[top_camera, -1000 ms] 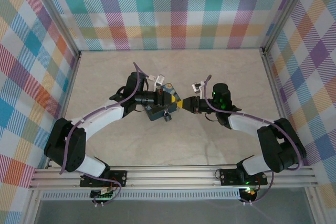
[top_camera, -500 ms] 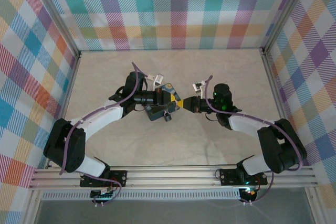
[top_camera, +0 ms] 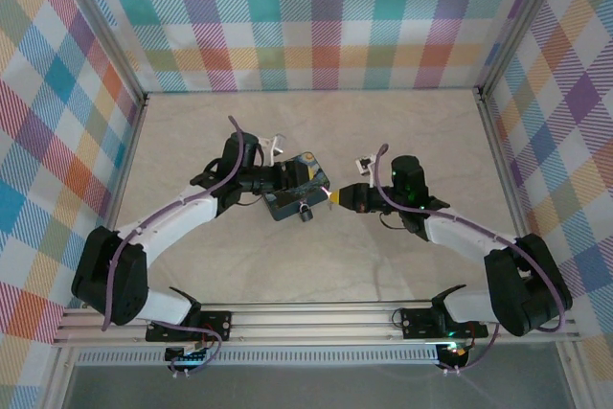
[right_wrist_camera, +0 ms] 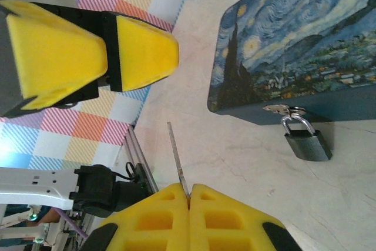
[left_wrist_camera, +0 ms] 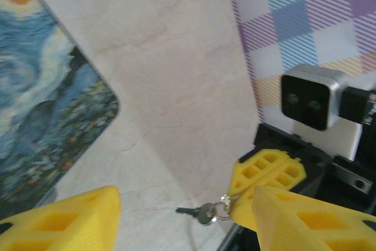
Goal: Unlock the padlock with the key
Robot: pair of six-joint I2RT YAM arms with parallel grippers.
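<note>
Key (right_wrist_camera: pixel 176 157), barely legible edge-on, seems pinched in right gripper (right_wrist_camera: pixel 189 188); left gripper (left_wrist_camera: pixel 185 213) spread wide.

Bright, even light; soft shadows.

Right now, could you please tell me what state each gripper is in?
Left gripper: open, holding nothing.
Right gripper: closed on the key.

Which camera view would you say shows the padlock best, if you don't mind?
Right wrist: the padlock hangs clear and close on the hasp of the box, shackle visible. The top view gives a tiny dark speck at the box's edge.
</note>
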